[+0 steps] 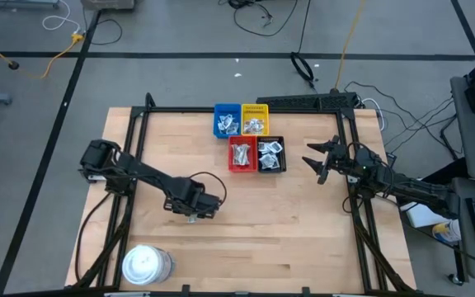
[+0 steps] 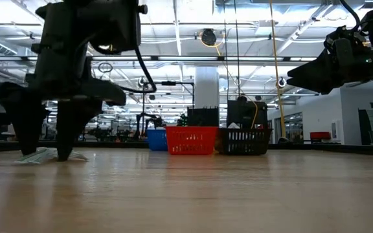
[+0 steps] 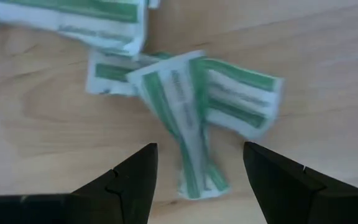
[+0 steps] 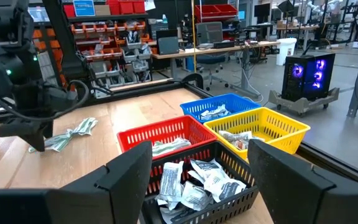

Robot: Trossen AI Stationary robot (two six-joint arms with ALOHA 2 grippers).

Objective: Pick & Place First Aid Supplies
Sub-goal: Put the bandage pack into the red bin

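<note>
The left gripper (image 3: pixel 199 177), fingers parted, straddles 1 green-striped packet (image 3: pixel 188 134) of the pile directly ahead; the right gripper (image 1: pixel 318 161) hangs spread wide near the black tray (image 1: pixel 271 155).

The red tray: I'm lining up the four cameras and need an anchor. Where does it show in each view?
High view: red tray sits front-left in the block of four, below the blue tray.
Low view: centre, on the table's far side.
Left wrist view: not in it.
Right wrist view: centre-left, just beyond the right gripper, red tray.
Shared landmark: the black tray touching its side.
</note>
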